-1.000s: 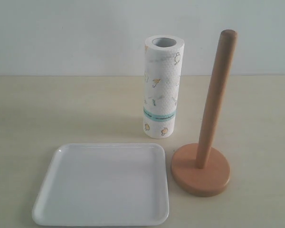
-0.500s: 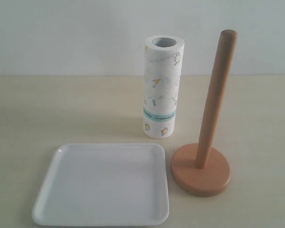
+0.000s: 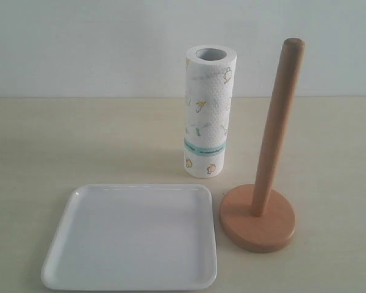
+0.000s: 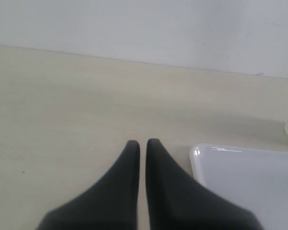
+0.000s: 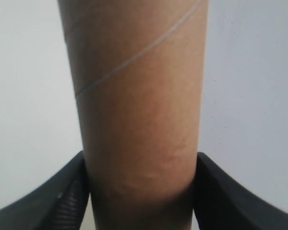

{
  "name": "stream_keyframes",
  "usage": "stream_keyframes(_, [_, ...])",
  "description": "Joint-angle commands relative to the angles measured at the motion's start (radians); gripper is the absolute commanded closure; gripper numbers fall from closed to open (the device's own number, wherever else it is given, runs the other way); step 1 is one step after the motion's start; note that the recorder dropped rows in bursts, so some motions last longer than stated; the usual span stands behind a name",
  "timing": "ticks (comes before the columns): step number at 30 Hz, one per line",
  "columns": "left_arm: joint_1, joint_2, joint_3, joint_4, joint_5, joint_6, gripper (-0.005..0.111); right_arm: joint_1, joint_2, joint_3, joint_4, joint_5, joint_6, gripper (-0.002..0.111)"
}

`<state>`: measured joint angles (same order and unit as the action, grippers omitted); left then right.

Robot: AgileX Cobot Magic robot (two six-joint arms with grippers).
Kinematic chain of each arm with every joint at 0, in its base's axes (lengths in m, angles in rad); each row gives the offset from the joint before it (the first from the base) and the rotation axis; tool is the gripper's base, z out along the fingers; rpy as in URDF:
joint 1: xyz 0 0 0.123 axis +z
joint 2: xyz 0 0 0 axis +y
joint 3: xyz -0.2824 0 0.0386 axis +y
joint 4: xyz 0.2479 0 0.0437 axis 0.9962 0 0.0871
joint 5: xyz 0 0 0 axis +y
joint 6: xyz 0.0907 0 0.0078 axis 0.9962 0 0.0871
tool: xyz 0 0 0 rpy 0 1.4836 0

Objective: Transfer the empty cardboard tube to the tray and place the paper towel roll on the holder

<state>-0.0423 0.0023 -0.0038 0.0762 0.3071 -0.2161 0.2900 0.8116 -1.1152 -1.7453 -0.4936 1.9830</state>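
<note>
In the right wrist view the empty cardboard tube (image 5: 134, 86), plain brown with a spiral seam, fills the middle, and my right gripper (image 5: 140, 162) is shut on it, one black finger on each side. Neither the tube nor either gripper appears in the exterior view. There the white tray (image 3: 134, 238) lies empty at the front. The paper towel roll (image 3: 208, 113) stands upright behind the tray's right corner. The wooden holder (image 3: 274, 131) stands to the right with its rod bare. My left gripper (image 4: 143, 142) is shut and empty, well above the table, facing a tray corner (image 4: 201, 155).
A pale wooden tabletop (image 3: 79, 140) runs back to a plain white wall (image 3: 79, 43). The holder's round base (image 3: 235, 223) sits close to the tray's right rim, and the roll is a short way behind both.
</note>
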Motion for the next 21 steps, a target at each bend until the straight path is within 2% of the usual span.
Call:
stream_keyframes(1, [0.003, -0.002, 0.004, 0.003, -0.001, 0.001, 0.103, -0.001, -0.022, -0.005, 0.001, 0.047, 0.037, 0.109])
stream_keyframes(4, [0.003, -0.002, 0.004, 0.003, -0.001, 0.001, 0.103, -0.001, -0.046, -0.005, 0.001, 0.107, -0.044, 0.109])
stream_keyframes(13, [0.003, -0.002, 0.004, 0.003, -0.001, 0.001, 0.103, -0.001, -0.144, -0.003, 0.096, 0.483, -0.568, 0.109])
stream_keyframes(16, [0.003, -0.002, 0.004, 0.003, -0.001, 0.001, 0.103, -0.001, -0.163, -0.003, 0.239, 0.571, -0.834, 0.109])
stream_keyframes(21, [0.003, -0.002, 0.004, 0.003, -0.001, 0.001, 0.103, -0.001, -0.161, -0.003, 0.552, 0.859, -1.429, 0.109])
